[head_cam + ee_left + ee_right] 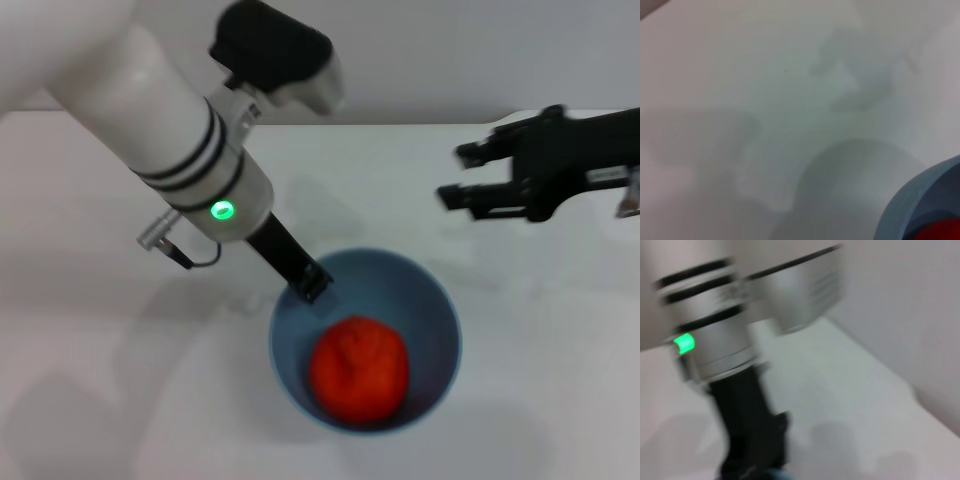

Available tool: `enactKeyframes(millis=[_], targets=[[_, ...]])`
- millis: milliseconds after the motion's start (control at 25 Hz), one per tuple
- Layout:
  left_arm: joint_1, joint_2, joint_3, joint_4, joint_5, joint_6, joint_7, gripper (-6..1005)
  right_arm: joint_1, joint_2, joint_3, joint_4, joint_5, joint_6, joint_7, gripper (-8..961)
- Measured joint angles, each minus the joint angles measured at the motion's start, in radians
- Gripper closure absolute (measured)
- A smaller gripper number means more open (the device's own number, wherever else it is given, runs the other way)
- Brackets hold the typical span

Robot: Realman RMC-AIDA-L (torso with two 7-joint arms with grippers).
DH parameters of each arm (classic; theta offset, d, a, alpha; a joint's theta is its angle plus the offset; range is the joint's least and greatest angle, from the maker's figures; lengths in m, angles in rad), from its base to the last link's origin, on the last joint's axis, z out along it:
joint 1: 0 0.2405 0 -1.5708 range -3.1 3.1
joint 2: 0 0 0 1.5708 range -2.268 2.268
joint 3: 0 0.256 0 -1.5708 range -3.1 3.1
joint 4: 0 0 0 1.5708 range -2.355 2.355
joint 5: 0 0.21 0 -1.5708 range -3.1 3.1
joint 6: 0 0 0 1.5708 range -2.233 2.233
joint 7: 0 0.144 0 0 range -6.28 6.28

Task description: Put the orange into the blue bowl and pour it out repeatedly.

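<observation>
The orange (pixel 358 368) is being held inside the blue bowl (pixel 435 300) above the white worktop (pixel 120 380). The bowl's rim is being pinched by the left end effector (pixel 308 283), reaching down at a slant. The right end effector (pixel 458 175) is being kept spread wide, well apart above the worktop.

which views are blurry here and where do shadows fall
Head view: mostly sharp, the orange in the blue bowl clear, soft shadows on the table beside the left hand at the rim; the right hand hovers open, apart. Left wrist view: out of focus, grey shadows on the table, bowl rim at one corner. Right wrist view: motion-smeared, the left arm streaked.
</observation>
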Motion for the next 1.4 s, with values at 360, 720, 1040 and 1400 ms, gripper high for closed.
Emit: enactKeyframes(millis=[360, 720, 1040, 1400], targets=[[0.003, -0.002, 0.134, -0.026, -0.004, -0.079, -0.01, 981, -0.065, 0.001, 0.117, 0.093, 0.081, 0.014, -0.004, 453], [-0.007, -0.003, 0.136, -0.089, -0.005, -0.133, -0.011, 932, -0.079, -0.003, 0.143, 0.129, 0.1, 0.015, -0.007, 454], [0.004, 0.006, 0.081, -0.067, 0.001, -0.134, -0.011, 825, -0.08, -0.003, 0.142, 0.149, 0.1, 0.015, -0.01, 454], [0.093, 0.015, -0.121, 0.127, -0.003, -0.145, 0.02, 564, -0.093, -0.004, 0.148, 0.165, 0.097, 0.016, -0.01, 453]])
